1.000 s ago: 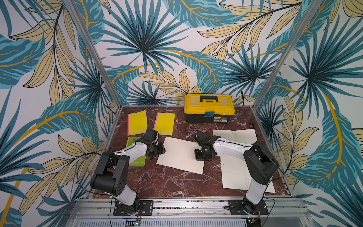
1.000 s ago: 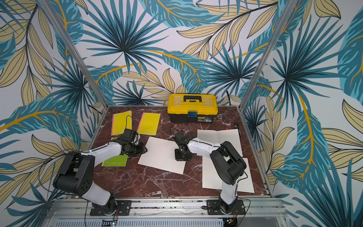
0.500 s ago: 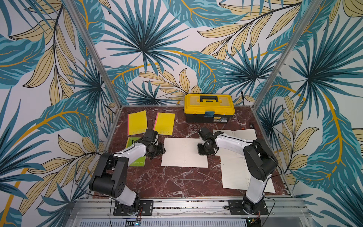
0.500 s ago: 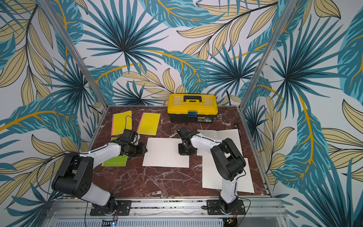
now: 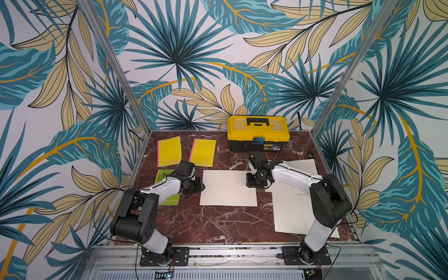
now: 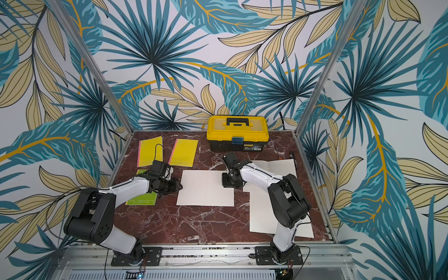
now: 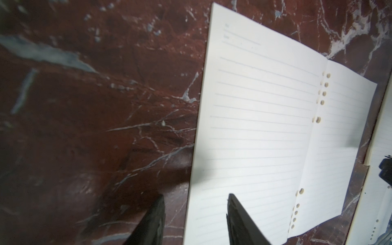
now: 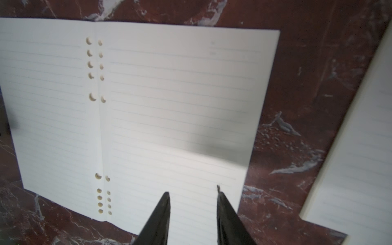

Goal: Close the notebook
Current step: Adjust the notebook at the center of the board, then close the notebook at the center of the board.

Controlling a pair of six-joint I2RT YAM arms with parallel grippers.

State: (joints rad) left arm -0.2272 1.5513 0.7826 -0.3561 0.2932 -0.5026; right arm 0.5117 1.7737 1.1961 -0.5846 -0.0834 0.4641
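Note:
The notebook lies open and flat mid-table, showing white lined pages with punched holes along the fold. My left gripper is low at its left edge, open. One finger is over the marble and one over the page, so the edge runs between them. My right gripper is open over the right-hand page near its outer edge, with only paper showing between the fingers.
A yellow toolbox stands at the back. Two closed yellow notebooks lie at the back left, and a green one lies under my left arm. More open white notebooks lie under my right arm.
The notebook, skewed a second ago, now lies square to the table. My right gripper has moved back and right, and its jaws have opened. The left gripper has barely moved.

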